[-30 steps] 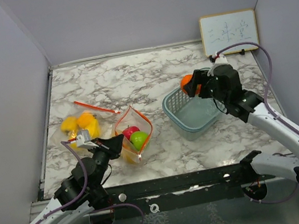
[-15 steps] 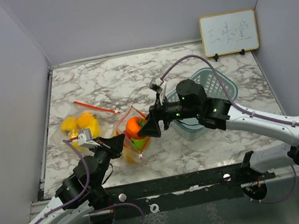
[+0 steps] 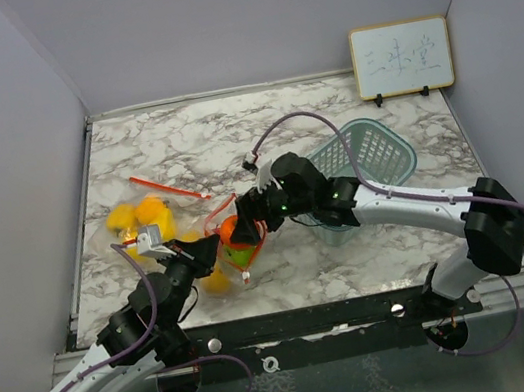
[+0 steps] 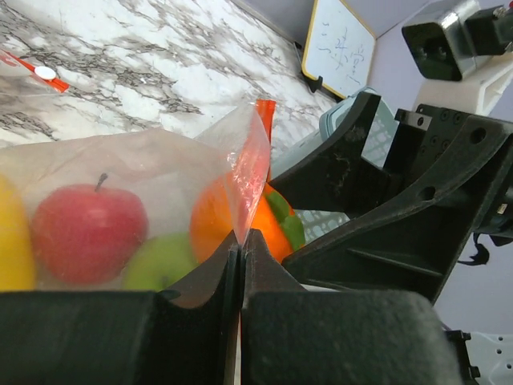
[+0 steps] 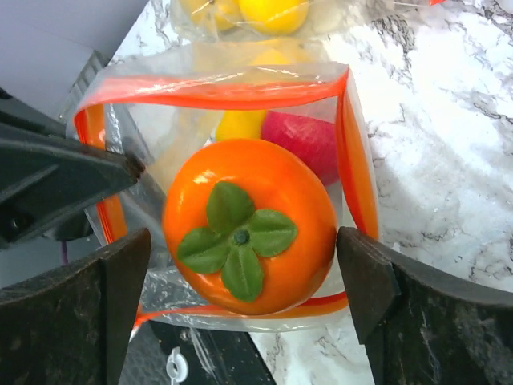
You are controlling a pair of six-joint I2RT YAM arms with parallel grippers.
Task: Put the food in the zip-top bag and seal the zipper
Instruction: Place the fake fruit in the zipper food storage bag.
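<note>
A clear zip-top bag (image 3: 247, 211) with an orange zipper rim stands open at the table's front. My left gripper (image 3: 208, 249) is shut on its near rim (image 4: 248, 172), holding the mouth up. Inside are a red apple (image 4: 88, 220), a green fruit (image 4: 160, 261) and a yellow fruit (image 5: 240, 124). An orange persimmon (image 5: 248, 224) with a green leaf cap sits in the bag's mouth. My right gripper (image 5: 244, 269) is open around it, the left finger clear of it, the right finger at its edge. The gripper also shows in the top view (image 3: 244, 227).
A teal mesh basket (image 3: 362, 160) stands tilted to the right of the bag. A second clear bag with yellow fruits (image 3: 140, 217) lies at the left, its orange zipper strip (image 3: 167, 186) behind it. A small whiteboard (image 3: 401, 58) leans on the back wall.
My right arm has swung from the basket to the bag with the persimmon, lowered it into the mouth, and its jaws now stand open. The left gripper has held still.
</note>
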